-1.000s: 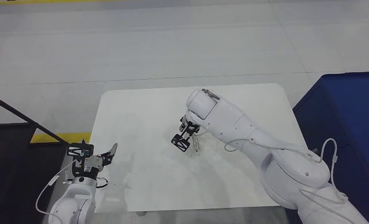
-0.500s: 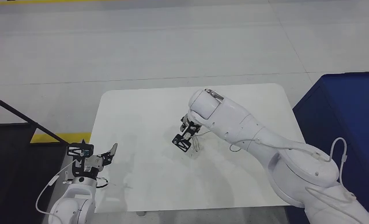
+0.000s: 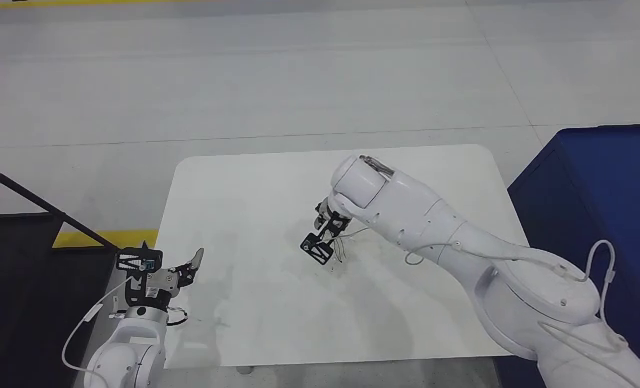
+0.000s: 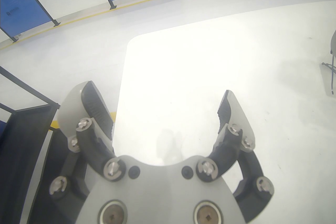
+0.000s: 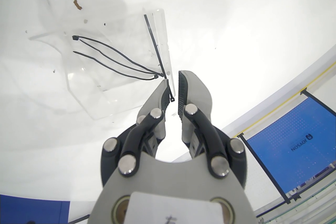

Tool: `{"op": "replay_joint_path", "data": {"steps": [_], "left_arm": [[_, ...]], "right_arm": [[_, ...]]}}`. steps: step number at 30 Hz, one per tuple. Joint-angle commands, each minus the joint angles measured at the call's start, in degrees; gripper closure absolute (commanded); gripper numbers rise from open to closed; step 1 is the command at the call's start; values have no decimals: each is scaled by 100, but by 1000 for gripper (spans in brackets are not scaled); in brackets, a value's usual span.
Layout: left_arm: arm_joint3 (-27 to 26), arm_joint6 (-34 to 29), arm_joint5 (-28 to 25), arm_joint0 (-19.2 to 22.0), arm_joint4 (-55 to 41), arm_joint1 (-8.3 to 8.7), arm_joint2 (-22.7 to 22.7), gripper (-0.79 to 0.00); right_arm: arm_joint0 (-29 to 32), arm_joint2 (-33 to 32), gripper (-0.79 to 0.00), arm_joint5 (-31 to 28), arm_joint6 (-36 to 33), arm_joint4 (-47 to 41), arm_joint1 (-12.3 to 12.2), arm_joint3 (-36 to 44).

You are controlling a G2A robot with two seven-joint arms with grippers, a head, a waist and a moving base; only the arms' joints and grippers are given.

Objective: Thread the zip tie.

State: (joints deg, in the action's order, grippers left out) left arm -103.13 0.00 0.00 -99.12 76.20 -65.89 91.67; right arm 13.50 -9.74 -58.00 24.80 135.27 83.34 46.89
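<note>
A thin black zip tie [image 5: 155, 43] runs along the upright wall of a clear plastic fixture [image 5: 105, 88] and passes a hole at its edge. The tie's head [image 5: 172, 99] lies between the fingers of my right gripper [image 5: 173, 75], against one pad. A narrow gap shows between the pads, so the gripper is barely open. Three more black ties [image 5: 115, 59] lie across the fixture's flat part. In the top view the right gripper [image 3: 318, 246] sits mid-table at the fixture [image 3: 341, 251]. My left gripper [image 4: 157, 93] hangs wide open and empty at the table's near left edge [image 3: 190, 263].
The white table [image 3: 250, 198] has small dark specks [image 5: 77, 5] near the fixture. A dark frame stands off the table's left side [image 4: 29, 109]. A blue panel [image 3: 590, 188] stands to the right of the table.
The right arm has shifted slightly to the right, its gripper staying at the fixture. The left arm has not moved.
</note>
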Motion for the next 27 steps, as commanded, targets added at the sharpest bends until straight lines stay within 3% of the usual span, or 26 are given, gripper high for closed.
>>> {"op": "replay_joint_path", "data": {"steps": [1, 5, 14, 27], "left_arm": [[0, 0, 0, 0, 0, 0, 0, -785], [0, 0, 0, 0, 0, 0, 0, -785], [0, 0, 0, 0, 0, 0, 0, -785], [0, 0, 0, 0, 0, 0, 0, -785]], "right_arm": [[-2, 0, -99, 0, -16, -25, -29, 63], [11, 0, -166, 0, -20, -13, -92, 175], [51, 0, -188, 0, 154, 105, -115, 165], [69, 0, -203, 0, 570, 526, 217, -446]]}}
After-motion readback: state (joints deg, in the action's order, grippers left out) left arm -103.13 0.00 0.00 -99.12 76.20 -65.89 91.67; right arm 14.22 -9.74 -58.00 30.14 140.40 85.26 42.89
